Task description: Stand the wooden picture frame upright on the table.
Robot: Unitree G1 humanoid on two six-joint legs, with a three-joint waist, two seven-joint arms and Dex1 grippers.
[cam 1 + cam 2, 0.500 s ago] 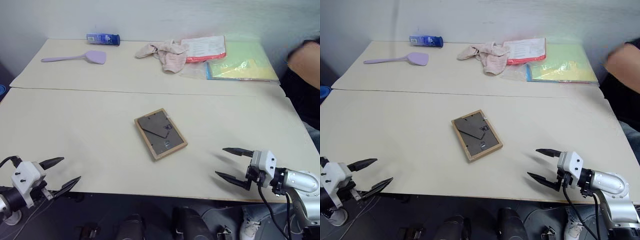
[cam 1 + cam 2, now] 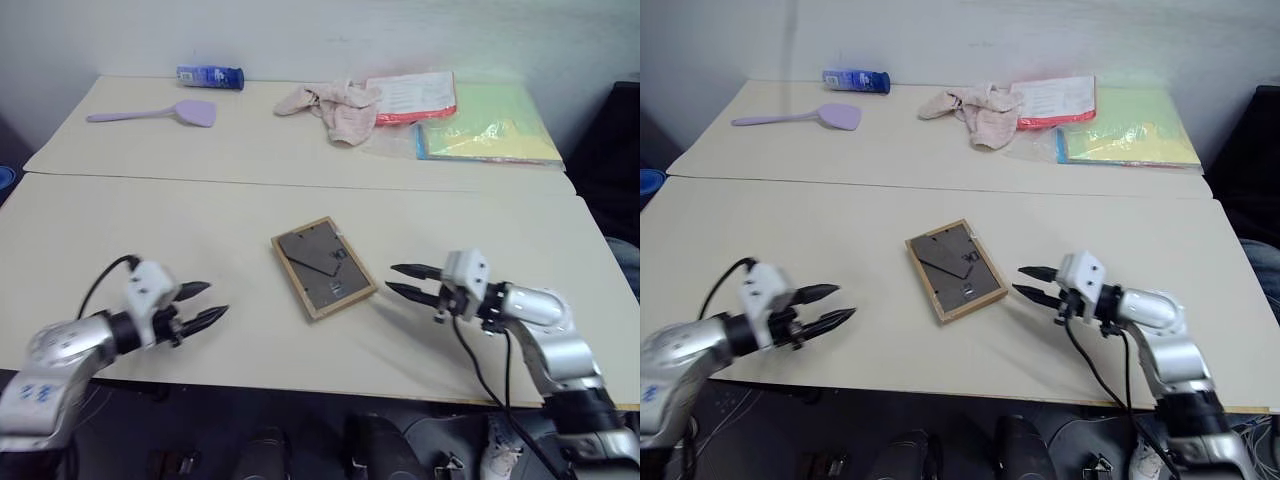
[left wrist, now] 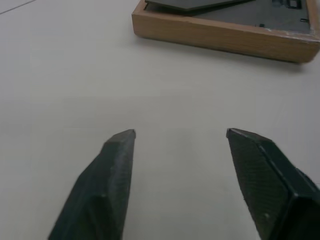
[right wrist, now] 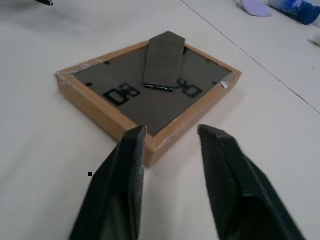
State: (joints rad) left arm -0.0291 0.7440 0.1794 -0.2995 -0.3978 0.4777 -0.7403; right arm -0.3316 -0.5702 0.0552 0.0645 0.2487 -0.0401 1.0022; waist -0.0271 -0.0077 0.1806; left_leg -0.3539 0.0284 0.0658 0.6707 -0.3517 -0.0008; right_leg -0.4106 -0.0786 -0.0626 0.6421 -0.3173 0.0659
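Note:
The wooden picture frame (image 2: 322,267) lies face down in the middle of the table (image 2: 150,230), its dark backing board up and the easel stand folded flat. My left gripper (image 2: 217,299) is open a short way to the frame's left, low over the tabletop, pointing at it. In the left wrist view the left gripper (image 3: 181,133) has bare table between its fingers and the frame's wooden edge (image 3: 225,37) beyond. My right gripper (image 2: 390,278) is just right of the frame, narrowly open and empty. The right wrist view shows the right gripper (image 4: 171,128) at the frame's near corner (image 4: 150,95).
Along the far side lie a blue bottle (image 2: 209,76), a lilac spatula (image 2: 160,114), a pink cloth (image 2: 335,105), a red-edged booklet (image 2: 412,97) and yellow-green folders (image 2: 487,125). A seam (image 2: 300,185) joins the two tabletops. The front edge runs close under both arms.
Both grippers have come in from the front corners toward the frame, one on each side. The right gripper's fingers have narrowed. A person's arm at the right edge has left the view.

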